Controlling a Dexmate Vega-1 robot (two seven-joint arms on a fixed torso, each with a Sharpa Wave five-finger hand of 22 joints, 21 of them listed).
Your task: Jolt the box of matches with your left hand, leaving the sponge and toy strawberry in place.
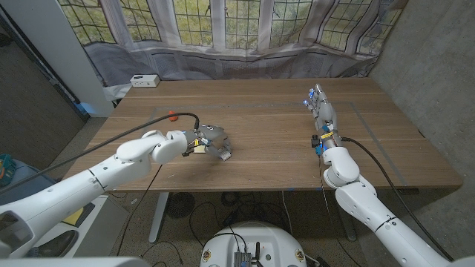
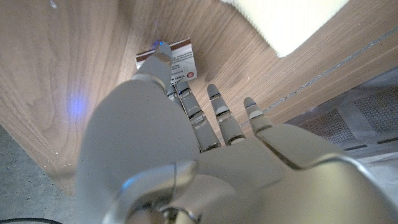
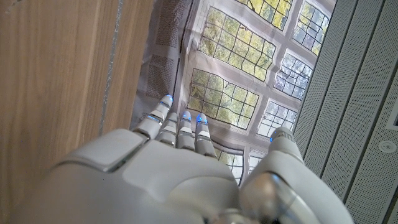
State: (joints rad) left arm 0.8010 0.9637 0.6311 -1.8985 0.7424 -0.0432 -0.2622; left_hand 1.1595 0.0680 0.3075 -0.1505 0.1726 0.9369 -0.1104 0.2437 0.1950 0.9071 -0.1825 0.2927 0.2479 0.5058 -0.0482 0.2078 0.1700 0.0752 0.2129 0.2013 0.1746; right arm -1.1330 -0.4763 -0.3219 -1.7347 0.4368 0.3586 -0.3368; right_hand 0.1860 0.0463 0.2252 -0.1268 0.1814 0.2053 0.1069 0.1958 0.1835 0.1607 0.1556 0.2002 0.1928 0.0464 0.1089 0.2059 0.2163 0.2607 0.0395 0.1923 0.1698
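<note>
My left hand (image 1: 210,141) reaches over the desk (image 1: 267,148), fingers (image 2: 217,112) partly closed and gripping the box of matches (image 2: 180,62) lying flat left of centre. Its long axis I cannot tell. Light and stiff, it should slide if let go and nudged on an edge. The right hand (image 1: 320,111) stands far right, fingers straight, empty.

This is looking like a robotics test room rather than a home. A plain wooden bench (image 1: 260,126) on a metal frame is standing on a grey floor, with cables (image 1: 215,215) trailing loose beneath it. A cloth printed with leaded windows (image 1: 223,18) and greenery is hanging along the far side. A grey panelled wall (image 1: 430,59) is closing off the right side, and a small white box (image 1: 144,81) is sitting at the bench's far left corner.
</note>
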